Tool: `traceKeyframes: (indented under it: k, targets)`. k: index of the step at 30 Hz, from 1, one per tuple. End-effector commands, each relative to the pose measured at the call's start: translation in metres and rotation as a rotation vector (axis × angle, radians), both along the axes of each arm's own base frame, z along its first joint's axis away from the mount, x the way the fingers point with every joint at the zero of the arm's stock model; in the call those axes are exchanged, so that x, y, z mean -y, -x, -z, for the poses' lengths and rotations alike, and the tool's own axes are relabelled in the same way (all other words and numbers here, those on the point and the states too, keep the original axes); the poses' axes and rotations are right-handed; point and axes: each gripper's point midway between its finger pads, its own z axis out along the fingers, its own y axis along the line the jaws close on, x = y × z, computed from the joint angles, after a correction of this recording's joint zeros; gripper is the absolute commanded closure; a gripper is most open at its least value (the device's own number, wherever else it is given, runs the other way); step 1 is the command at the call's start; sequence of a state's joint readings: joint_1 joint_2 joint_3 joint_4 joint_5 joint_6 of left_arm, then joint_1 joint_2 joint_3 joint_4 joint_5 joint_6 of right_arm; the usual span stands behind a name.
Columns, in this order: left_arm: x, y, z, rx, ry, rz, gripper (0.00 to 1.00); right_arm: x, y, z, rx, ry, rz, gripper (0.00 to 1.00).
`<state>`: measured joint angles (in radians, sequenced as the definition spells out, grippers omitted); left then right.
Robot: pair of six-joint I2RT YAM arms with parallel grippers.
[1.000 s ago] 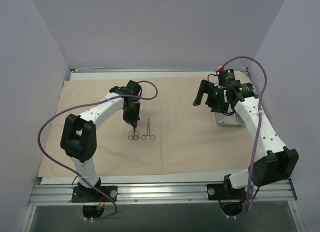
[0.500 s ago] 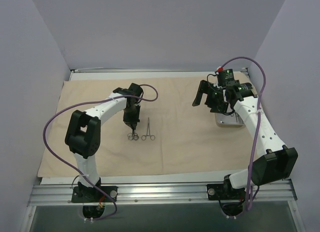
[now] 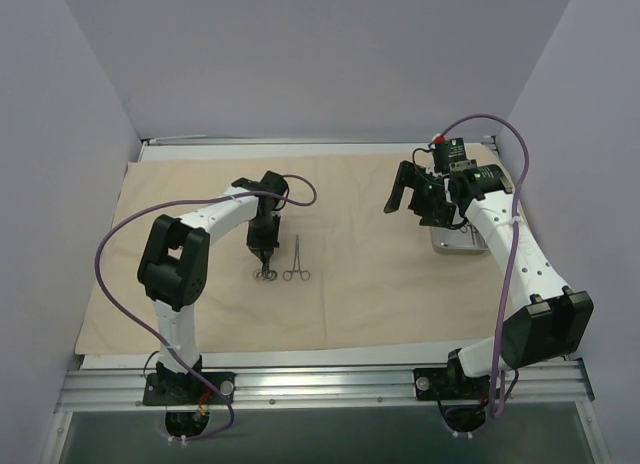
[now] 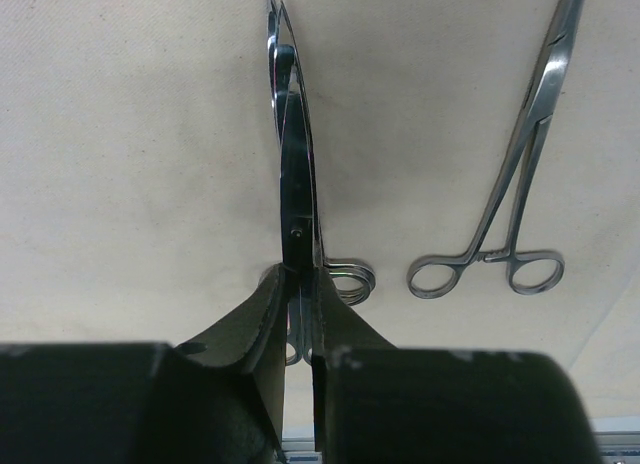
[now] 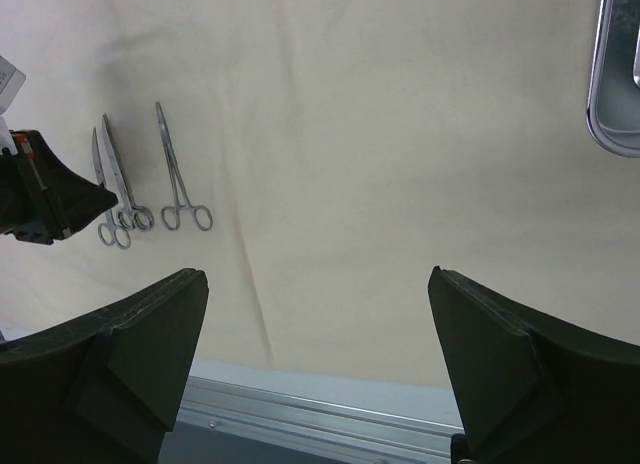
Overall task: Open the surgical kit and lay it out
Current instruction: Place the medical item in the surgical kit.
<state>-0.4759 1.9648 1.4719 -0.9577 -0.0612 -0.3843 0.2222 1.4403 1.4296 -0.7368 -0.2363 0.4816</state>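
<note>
Your left arm (image 3: 215,216) pointed down at the beige cloth wrap (image 3: 360,284), left gripper (image 4: 300,294) clamped on the thin silver scissors (image 4: 292,154); your right gripper (image 5: 317,279) hung above, jaws wide apart.

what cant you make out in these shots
- Steel tray: in the top view it is mostly under the right arm; in the right wrist view it is cut off by the frame edge. Its contents are only partly seen.
- Scissors: in the left wrist view the handles are partly hidden by the left gripper.
- Tweezers: seen in no view.
</note>
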Motion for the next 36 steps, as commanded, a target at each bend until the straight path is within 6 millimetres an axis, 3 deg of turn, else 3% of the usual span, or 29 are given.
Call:
traceKeyframes:
  k: [1, 31, 36]
  targets:
    - [0.003, -0.015, -0.004, 0.044, 0.002, -0.014, 0.97, 0.001, -0.001, 0.002, -0.007, -0.007, 0.013, 0.0]
    - [0.005, -0.021, 0.006, 0.041, -0.006, -0.02, 0.96, 0.0, 0.0, 0.012, -0.031, -0.019, 0.012, 0.0]
    - [0.006, -0.021, 0.006, 0.039, -0.002, -0.019, 0.91, -0.001, 0.0, 0.013, -0.033, -0.02, 0.013, 0.0]
